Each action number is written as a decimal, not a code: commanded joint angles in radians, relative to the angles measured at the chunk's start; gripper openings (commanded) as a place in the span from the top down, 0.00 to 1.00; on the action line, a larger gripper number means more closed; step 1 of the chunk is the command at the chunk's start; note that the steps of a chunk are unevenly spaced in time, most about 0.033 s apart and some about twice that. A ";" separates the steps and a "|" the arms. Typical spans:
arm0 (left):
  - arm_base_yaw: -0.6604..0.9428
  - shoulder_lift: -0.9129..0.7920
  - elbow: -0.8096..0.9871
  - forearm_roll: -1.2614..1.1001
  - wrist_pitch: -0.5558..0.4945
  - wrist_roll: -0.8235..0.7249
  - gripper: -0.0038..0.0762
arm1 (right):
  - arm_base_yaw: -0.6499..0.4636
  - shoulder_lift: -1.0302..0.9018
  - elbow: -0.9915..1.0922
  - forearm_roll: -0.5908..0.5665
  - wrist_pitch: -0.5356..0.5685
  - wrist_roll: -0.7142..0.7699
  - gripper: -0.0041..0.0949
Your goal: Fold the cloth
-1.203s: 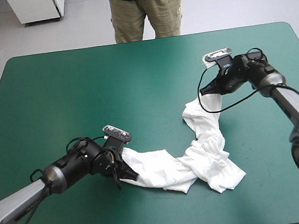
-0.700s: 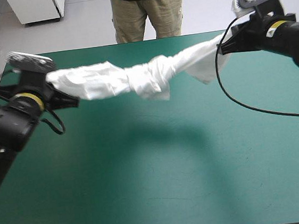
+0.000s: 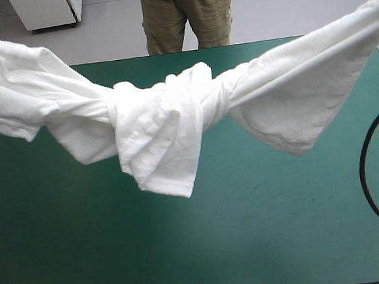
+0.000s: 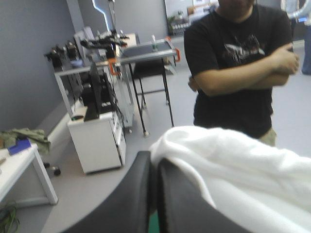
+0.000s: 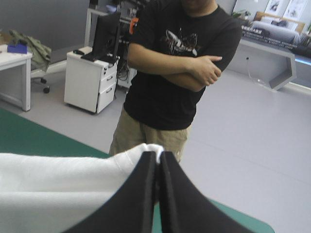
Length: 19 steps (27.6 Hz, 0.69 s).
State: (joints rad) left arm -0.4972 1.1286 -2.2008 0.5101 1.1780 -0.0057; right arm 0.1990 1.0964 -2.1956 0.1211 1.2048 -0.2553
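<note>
Jaws of left gripper [image 4: 154,162], right gripper [image 5: 157,158] nearly closed, pinching twisted T-shirt [image 3: 161,131]

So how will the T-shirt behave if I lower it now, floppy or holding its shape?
Likely very floppy: the T-shirt sags between the grips, folds hanging down. Probably light, since pinches by the left fingers and right fingers hold it up. The twisted middle may land bunched.
</note>
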 commanded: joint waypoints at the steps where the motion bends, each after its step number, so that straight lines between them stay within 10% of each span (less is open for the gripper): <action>1: 0.000 -0.016 0.058 -0.069 0.033 0.006 0.96 | -0.005 -0.035 0.004 -0.016 0.028 0.000 0.97; 19: 0.000 -0.295 0.986 -0.159 -0.151 -0.241 0.96 | -0.005 -0.221 0.929 -0.008 -0.172 0.131 0.97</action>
State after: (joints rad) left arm -0.4972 0.8017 -1.2831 0.3270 1.1599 -0.2278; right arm 0.1990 0.8506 -1.3390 0.1161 1.1755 -0.1261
